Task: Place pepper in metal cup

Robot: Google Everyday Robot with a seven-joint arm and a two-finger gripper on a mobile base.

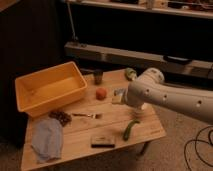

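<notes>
Cloth (47, 141), pale blue and rumpled, lies at the front left corner of the wooden table (80, 134). Behind it, a yellow plastic bin (52, 102) fills the rear left corner, its open top showing a bare floor. Just beside the bin's front right corner sits a dark clump (60, 118) of small round pieces, and a fork (89, 116) lies flat to its right, near the middle of the tabletop. A dark, flat rectangular object (102, 141) rests by the front edge.

The metal cup (98, 76) stands upright near the rear edge, with an orange fruit (101, 93) in front of it and apart from it. A small pale packet (119, 95) lies to the right of the fruit, partly behind the robot's white arm (170, 97), which reaches in over the right edge. A stubby green lump (131, 73) sits at the rear edge, behind the arm.

The pepper (131, 129) lies flat on the wood toward the front right corner, well apart from the metal cup. The gripper (138, 113) hangs under the arm's rounded end, just behind the pepper. How far it is open, and whether it touches anything, cannot be told.
</notes>
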